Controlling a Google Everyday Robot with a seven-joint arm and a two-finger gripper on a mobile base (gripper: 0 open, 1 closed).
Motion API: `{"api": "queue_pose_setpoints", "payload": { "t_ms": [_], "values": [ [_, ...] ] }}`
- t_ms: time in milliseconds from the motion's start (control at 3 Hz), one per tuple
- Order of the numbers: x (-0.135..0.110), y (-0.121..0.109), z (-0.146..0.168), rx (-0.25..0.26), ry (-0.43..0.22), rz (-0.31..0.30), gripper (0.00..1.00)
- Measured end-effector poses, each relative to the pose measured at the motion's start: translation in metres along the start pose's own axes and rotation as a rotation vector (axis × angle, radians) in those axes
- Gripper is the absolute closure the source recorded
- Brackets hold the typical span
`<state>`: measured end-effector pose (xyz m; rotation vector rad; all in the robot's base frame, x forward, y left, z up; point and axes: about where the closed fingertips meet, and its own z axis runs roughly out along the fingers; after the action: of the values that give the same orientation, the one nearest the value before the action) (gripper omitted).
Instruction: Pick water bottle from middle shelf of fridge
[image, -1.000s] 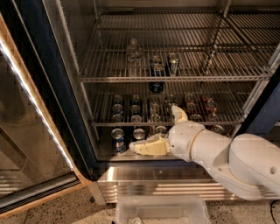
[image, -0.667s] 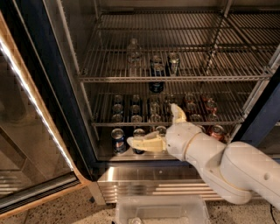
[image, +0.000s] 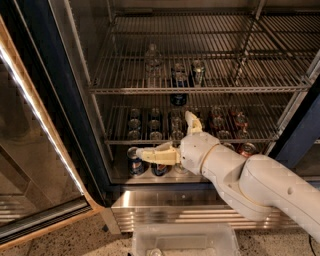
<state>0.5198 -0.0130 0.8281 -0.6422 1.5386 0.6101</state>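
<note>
The water bottle (image: 152, 62) is clear with a pale cap. It stands upright on the middle shelf (image: 200, 90), a wire rack, at its left-centre, behind the front rail. Two drink cans (image: 198, 71) stand to its right. My gripper (image: 164, 134) is well below the bottle, in front of the lower rack. It is open and empty: one cream finger (image: 155, 154) points left and the other (image: 192, 123) points up. The white arm comes in from the lower right. The fridge (image: 60, 100) has a dark blue frame.
The lower rack (image: 150, 142) has several cans beneath it. More cans (image: 134, 162) stand on the fridge floor beside my finger. The glass door (image: 35, 165) with a lit strip hangs open at left. A clear plastic bin (image: 182, 242) sits on the floor below the steel base panel (image: 165, 212).
My gripper has moved left and a little up in front of the bottom cans. The bottle and the cans have not moved.
</note>
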Motion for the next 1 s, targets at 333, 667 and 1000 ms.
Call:
{"api": "queue_pose_setpoints", "payload": {
  "t_ms": [333,667,1000],
  "values": [
    [-0.003,-0.004,0.01,0.01,-0.043,-0.006,0.0],
    [-0.002,-0.009,0.029,0.016,-0.076,-0.011,0.0],
    [0.0,-0.012,0.051,0.0,-0.076,-0.015,0.0]
  ]
}}
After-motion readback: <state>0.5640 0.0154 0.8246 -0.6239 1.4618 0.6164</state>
